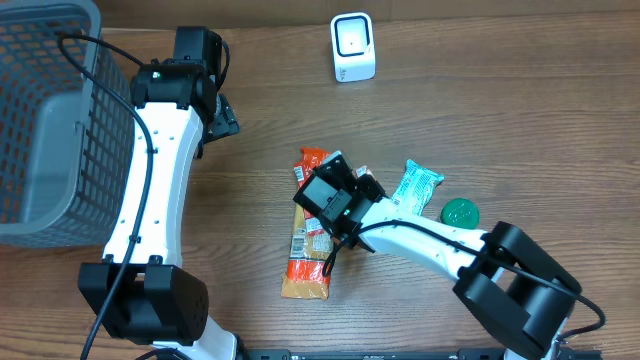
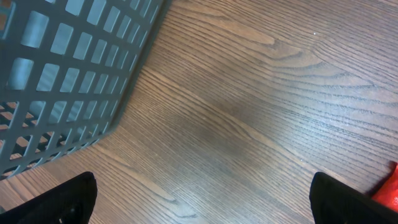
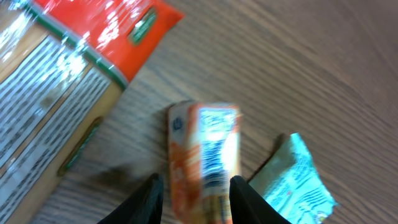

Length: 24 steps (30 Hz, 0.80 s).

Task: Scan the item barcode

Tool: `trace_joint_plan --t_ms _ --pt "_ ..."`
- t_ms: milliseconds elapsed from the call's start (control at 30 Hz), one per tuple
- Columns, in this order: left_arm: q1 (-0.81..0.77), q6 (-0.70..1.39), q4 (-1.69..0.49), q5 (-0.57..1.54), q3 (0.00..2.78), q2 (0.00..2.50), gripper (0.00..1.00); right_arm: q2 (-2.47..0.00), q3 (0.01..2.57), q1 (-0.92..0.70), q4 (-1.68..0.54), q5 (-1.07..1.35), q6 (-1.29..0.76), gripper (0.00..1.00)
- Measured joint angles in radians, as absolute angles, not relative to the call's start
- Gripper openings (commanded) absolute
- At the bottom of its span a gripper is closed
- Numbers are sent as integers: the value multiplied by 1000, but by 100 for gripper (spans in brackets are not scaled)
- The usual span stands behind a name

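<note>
Right wrist | orange-white packet (image 3: 205, 155) | barcode (image 3: 214, 163) facing up | blurred

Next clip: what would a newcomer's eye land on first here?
The right end effector straddles a small orange packet, its barcode showing, mid-table beside a long red-and-orange packet. The white scanner stands apart at the table's far edge, and a grey basket fills the far left corner.

Left tool (image 2: 205, 208) spread wide; right tool (image 3: 196, 202) partly spread, pointing down.
</note>
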State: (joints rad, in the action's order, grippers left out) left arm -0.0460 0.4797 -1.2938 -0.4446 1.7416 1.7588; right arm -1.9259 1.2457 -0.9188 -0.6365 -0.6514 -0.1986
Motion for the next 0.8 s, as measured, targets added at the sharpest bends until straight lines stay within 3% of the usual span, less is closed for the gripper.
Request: trace_joint_plan --t_ms 200,367,600,800 --pt "-46 480 -1294 -445 1742 1759 100 -1912 1246 -910 -629 -646 -205 46" --pt "-46 480 -1294 -445 1742 1759 100 -1908 1254 -905 -644 -584 -210 61" --pt "-46 480 -1294 -445 1742 1759 100 -1893 1300 -848 -680 -493 -208 70" --pt "-46 480 -1294 -445 1742 1759 100 -1890 1300 -767 -700 -372 -209 71"
